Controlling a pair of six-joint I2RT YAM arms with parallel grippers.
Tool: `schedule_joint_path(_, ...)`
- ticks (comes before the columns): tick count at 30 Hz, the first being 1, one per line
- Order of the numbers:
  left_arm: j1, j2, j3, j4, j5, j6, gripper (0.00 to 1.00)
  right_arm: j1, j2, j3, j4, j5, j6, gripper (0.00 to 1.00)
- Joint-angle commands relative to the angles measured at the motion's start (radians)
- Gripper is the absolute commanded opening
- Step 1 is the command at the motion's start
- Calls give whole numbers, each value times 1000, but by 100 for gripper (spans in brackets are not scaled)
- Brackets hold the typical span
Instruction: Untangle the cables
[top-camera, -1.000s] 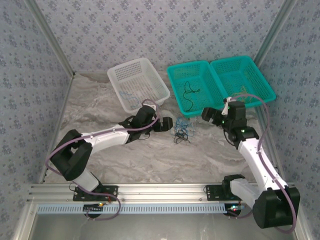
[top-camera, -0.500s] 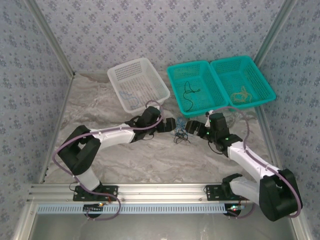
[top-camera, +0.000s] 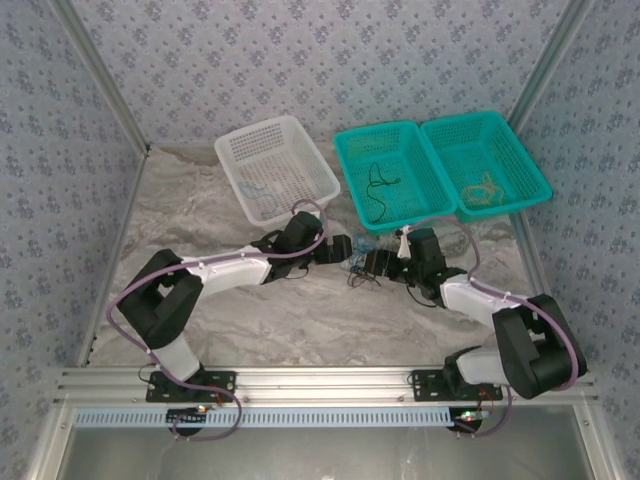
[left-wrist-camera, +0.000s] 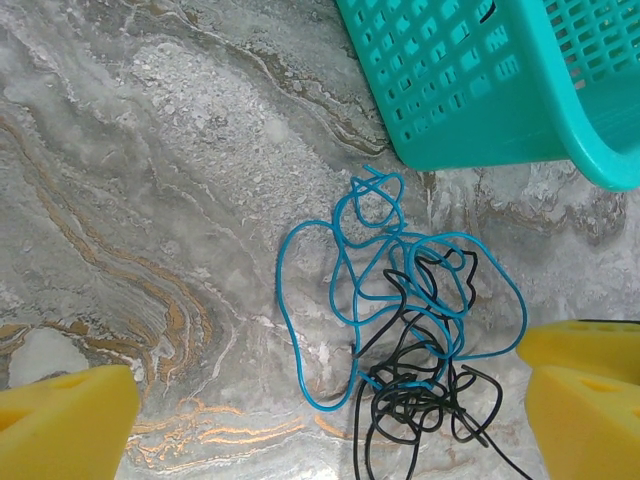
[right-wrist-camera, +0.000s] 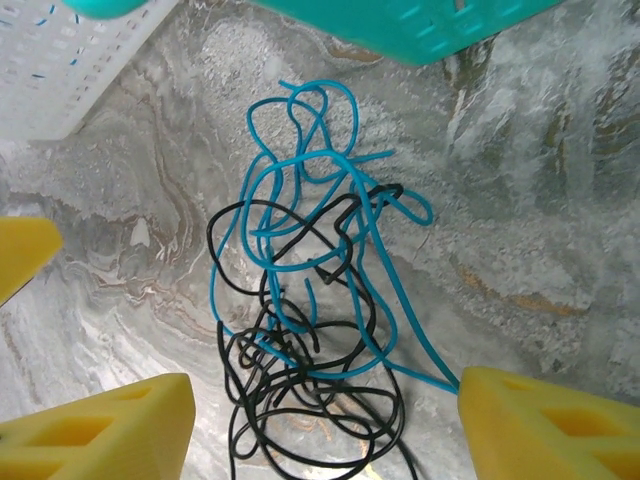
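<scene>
Since both arms meet on the counter (top-camera: 200, 230) just short of the teal basket (top-camera: 415, 165), the tangle of cables (right-wrist-camera: 300, 300) lies directly between them. Over it the left gripper (left-wrist-camera: 330, 420) and the right gripper (right-wrist-camera: 320, 430) each hang with fingers apart, holding nothing. Its blue loops (left-wrist-camera: 338, 270) stretch toward the basket. The black coil (right-wrist-camera: 290, 400) sits between the right gripper's fingers, so that arm looks better placed to pinch it.

Tangled blue-black cables (left-wrist-camera: 400, 322) beside teal basket (left-wrist-camera: 470, 90)

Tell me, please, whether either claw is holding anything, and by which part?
Nothing is held: the left claw and right claw stand open astride the tangled cables lying on the table.
</scene>
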Motion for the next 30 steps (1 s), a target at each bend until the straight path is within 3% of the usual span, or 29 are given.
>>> schedule_joint_path(1,-4,5,22,-17,-18,-13,99,-13,-10,-20,28,57,-39,71)
schedule_joint_path(4,-5,8,23,-18,-22,-17,99,-18,-8,-18,8,96,-88,70)
schedule_joint_path(8,-4,16,34,-25,-18,-12,99,-33,24,-11,9,118,-111,55)
schedule_joint_path(16,-4,19,39,-30,-19,-14,99,-33,90,24,22,122,-133,38)
schedule_joint_path(22,-4,17,35,-30,-15,-10,99,-25,126,43,46,135,-144,32)
schedule_joint_path(30,-4,3,20,31,32,52,99,5,113,53,32,140,-136,4)
